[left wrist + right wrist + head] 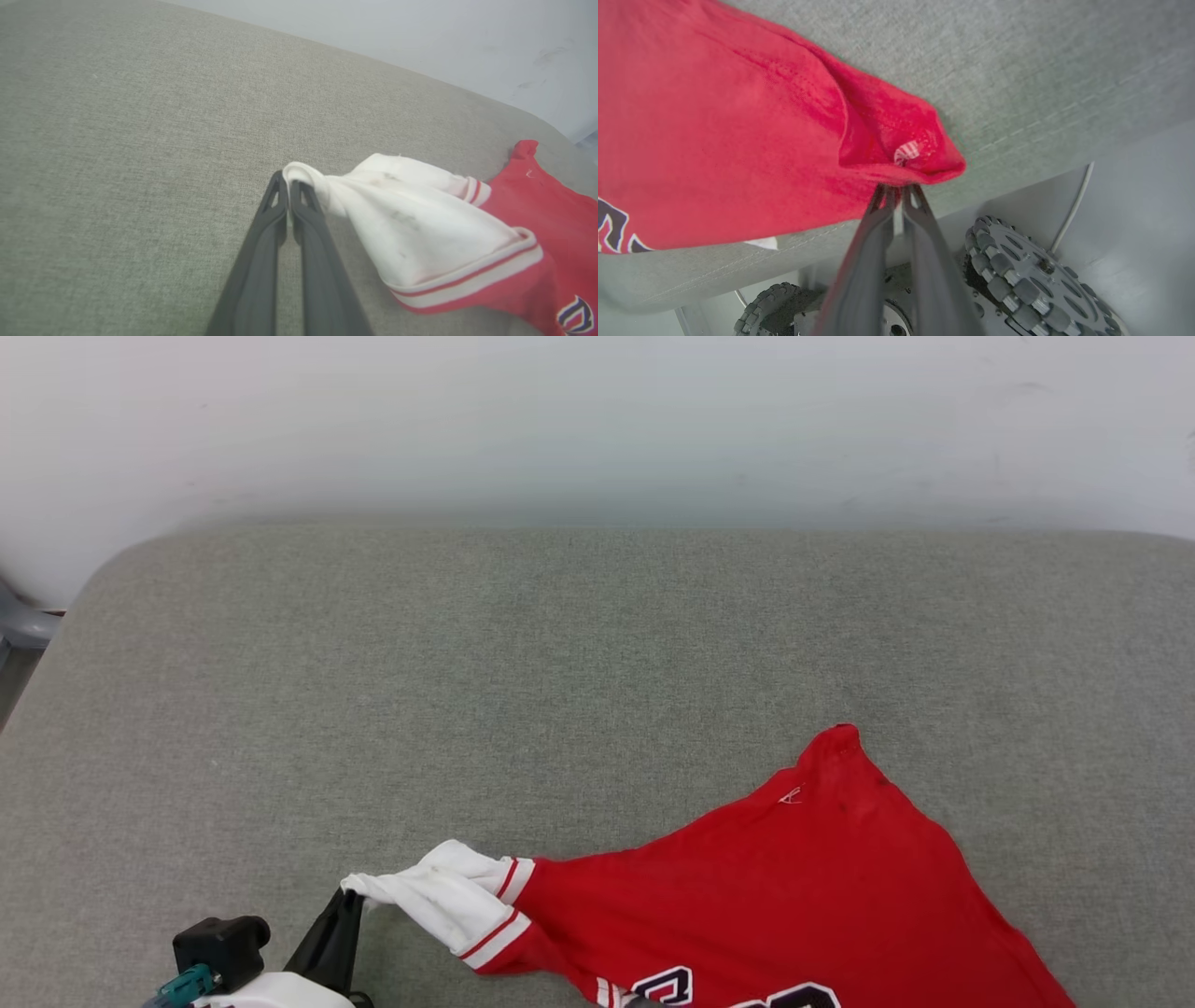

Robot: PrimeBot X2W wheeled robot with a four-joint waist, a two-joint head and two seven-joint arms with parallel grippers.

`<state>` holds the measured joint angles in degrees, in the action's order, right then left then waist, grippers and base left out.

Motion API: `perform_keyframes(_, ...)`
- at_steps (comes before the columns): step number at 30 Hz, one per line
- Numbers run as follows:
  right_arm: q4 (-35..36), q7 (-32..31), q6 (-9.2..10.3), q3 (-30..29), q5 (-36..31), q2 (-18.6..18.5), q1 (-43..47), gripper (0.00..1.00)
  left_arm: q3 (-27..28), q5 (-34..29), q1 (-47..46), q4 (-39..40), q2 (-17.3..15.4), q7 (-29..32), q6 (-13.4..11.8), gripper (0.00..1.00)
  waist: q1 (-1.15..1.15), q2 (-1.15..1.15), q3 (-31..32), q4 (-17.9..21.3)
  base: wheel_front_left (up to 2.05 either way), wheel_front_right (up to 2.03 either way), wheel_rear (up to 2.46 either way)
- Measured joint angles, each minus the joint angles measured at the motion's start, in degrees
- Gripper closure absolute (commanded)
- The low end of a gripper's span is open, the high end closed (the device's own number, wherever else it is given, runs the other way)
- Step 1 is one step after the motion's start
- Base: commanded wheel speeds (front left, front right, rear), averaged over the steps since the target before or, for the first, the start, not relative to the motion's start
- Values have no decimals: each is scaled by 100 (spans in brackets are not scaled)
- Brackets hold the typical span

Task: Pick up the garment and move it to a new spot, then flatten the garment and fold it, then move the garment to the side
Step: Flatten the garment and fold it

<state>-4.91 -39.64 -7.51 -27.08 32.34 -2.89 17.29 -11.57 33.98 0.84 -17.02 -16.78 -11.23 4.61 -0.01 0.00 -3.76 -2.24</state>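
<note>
The garment (794,896), a red jersey T-shirt with white striped sleeve ends, lies rumpled at the near right of the grey cushion (560,663), its black print cut off by the bottom edge. My left gripper (353,893) is shut on the tip of the white sleeve, which stretches leftward from the red body. In the left wrist view the two dark fingers (288,179) pinch that sleeve (420,224). In the right wrist view my right gripper (899,189) has its jaws nearly together at a bunched red fold of the garment (714,116), at the cushion's front edge.
A white wall (597,420) runs behind the cushion. A grey object (23,625) sits past the cushion's left corner. Below the front edge, the right wrist view shows the robot's roller wheels (1017,270) and pale floor. Bare cushion spreads to the left and far side.
</note>
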Motion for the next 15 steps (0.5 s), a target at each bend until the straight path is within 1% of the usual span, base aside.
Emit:
perform_keyframes(2, -127, 493, 0, 88, 158, 7, -50, 0, -19, 0, 0, -12, -4, 9, 0, 100, 0, 0, -3, 6, 0, 0, 0)
perform_keyframes(4, -110, 959, 0, 211, 151, -2, -147, 0, -45, 0, -3, -10, -5, 31, 0, 100, 0, 0, -9, 3, 0, 0, 0)
perform_keyframes(5, -82, 1291, 0, 214, 156, 18, -223, 0, -58, 0, -9, -7, -5, 32, 0, 100, 0, 0, -17, -2, 0, 0, 0)
perform_keyframes(6, -29, 1606, 0, 216, 120, 11, -311, 0, -70, -1, -27, 3, -9, 33, 0, 100, 0, 0, -26, -12, 0, 0, 0)
perform_keyframes(8, 65, 2013, 1, 335, 59, -11, -452, 0, -88, -1, -66, 19, -8, 45, 1, 100, 0, 0, -46, -32, 0, 0, 0)
perform_keyframes(10, 172, 2474, 0, 454, -137, 7, -594, 0, -93, 1, -102, 24, -7, 45, 1, 100, 0, 0, -70, -49, 0, 0, 0)
perform_keyframes(12, 266, 2919, 0, 591, -305, -100, -775, 0, -113, 1, -126, 35, -2, 45, 2, 100, 0, 0, -103, -62, 0, 0, 0)
perform_keyframes(15, 207, 3334, 1, 912, -402, -371, -1157, 0, -168, -14, -232, 76, 12, 46, 2, 100, 1, 0, -181, -88, 0, 0, 0)
